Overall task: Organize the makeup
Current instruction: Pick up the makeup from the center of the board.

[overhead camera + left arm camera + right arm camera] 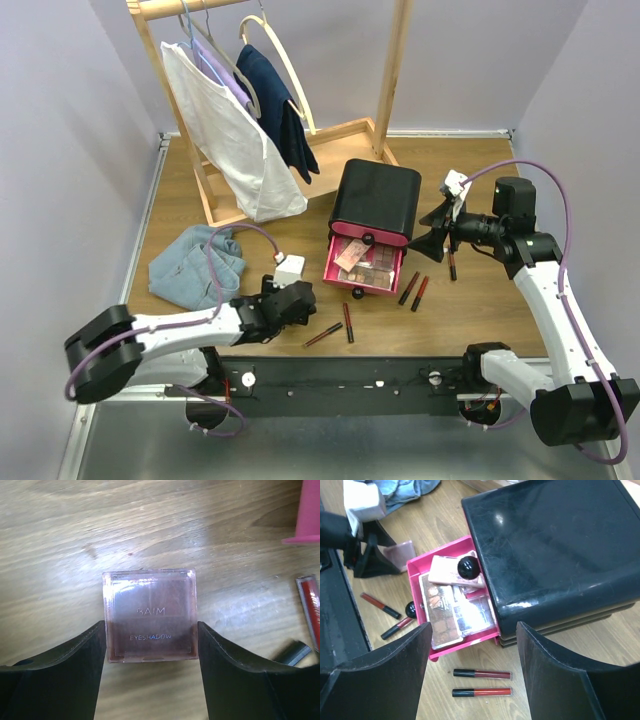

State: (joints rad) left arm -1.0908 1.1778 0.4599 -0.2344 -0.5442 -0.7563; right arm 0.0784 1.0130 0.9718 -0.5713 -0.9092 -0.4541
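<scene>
the left hand (151, 626) is pinching the palette (149, 615). one of its fingers (85, 655) is on each side, and both touch the edges. the palette is held just off the surface (60, 540), lid up. it is already lifted.

i think the job now is to put it away. the hold is low on the palette, near its close edge, so the far end could tip down. the squeeze should be soft and the same on both sides, because the case is thin and smooth and could pop out. it is best to keep it flat.

a lip tube (310, 605) lies just to the right of the hand. the hand should not slide sideways, or it may knock the tube.

the pink drawer (414, 580) is open, sticking out of the black box (550, 545), near the palette. other palettes are in it already, so this one likely goes on top of them, laid down gently.

the right hand (473, 626) is spread wide with nothing in it, up beside the black box. the left hand should watch out for it.
</scene>
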